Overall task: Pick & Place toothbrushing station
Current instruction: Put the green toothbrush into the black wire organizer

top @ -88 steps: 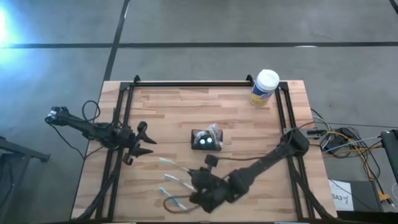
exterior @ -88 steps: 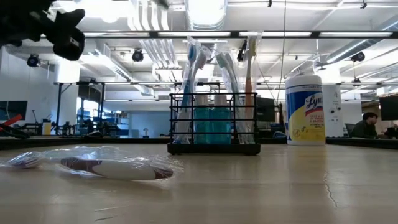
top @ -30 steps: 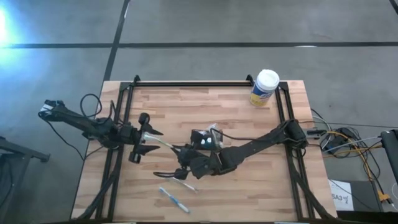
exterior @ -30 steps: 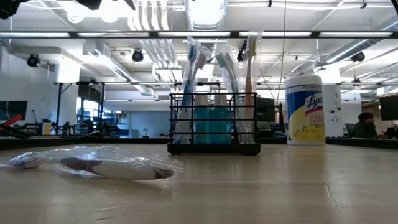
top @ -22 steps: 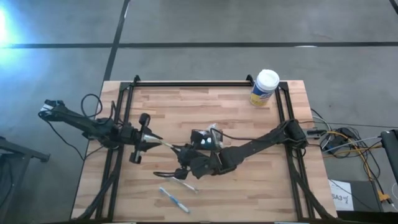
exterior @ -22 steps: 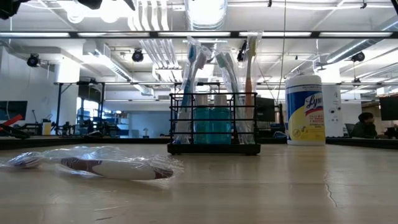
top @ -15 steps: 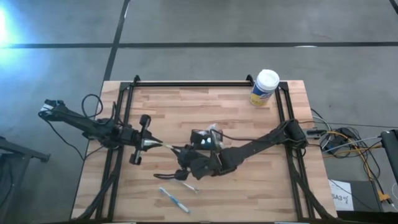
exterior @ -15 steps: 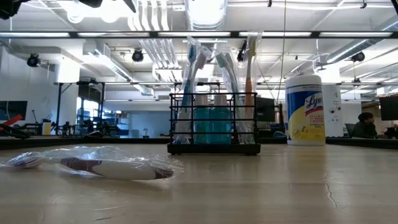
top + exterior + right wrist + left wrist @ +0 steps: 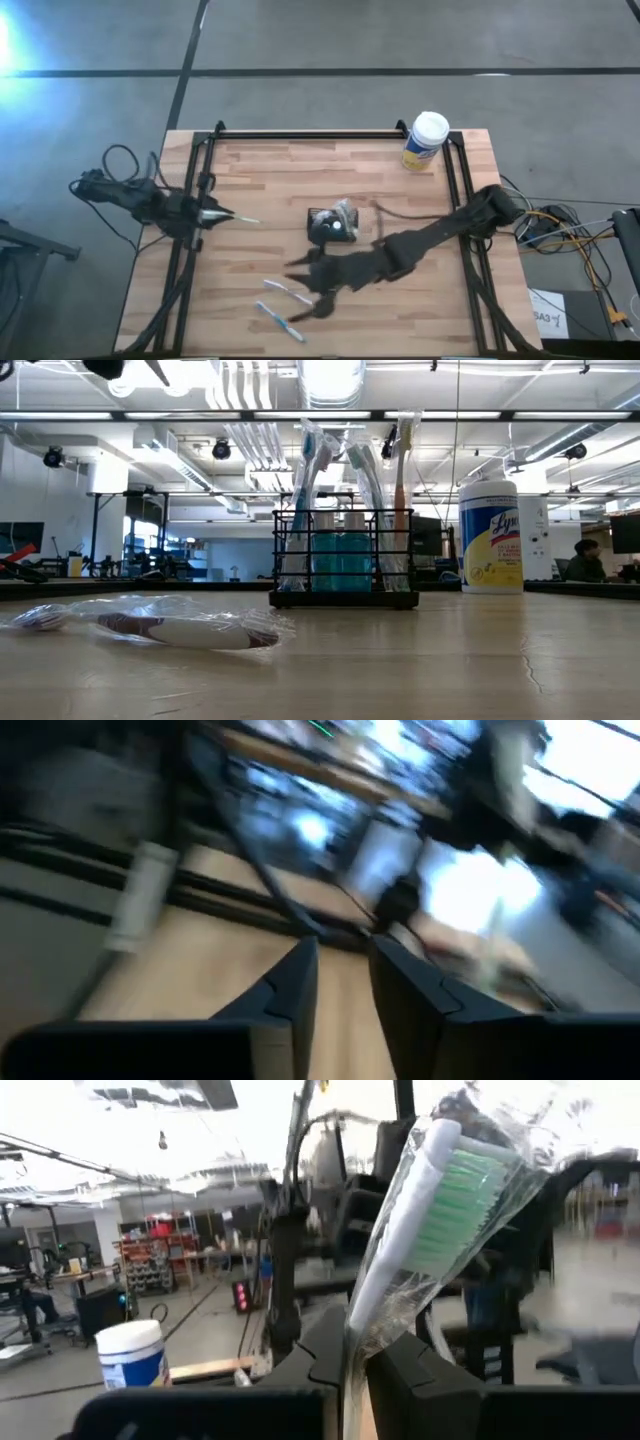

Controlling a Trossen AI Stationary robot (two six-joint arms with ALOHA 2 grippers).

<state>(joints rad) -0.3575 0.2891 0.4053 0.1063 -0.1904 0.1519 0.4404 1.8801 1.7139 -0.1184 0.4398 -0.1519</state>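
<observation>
The toothbrushing station, a small black slotted holder with brushes and blue bottles upright in it, stands mid-table. My left gripper is over the table's left rail, shut on a plastic-wrapped toothbrush with green bristles. My right gripper, blurred, hovers near the station's near side above two wrapped toothbrushes lying flat on the wood. Its fingers stand a little apart with nothing between them. My left gripper pinches the wrapped toothbrush by its handle between the two fingers, wrapper included. The fingers run level, pointing toward the table's right, and the brush sticks out ahead of them, head end foremost. The brush is lifted clear of the table.
A yellow canister with a white cap stands at the far right corner. Black rails run along the table's left, far and right sides. Bare wood lies at the near right.
My left gripper has shut on the wrapped toothbrush that my right gripper held out, then drawn back toward the table's left edge with it. My right gripper has let go of it and swung toward the table's near edge, over the two lying toothbrushes.
</observation>
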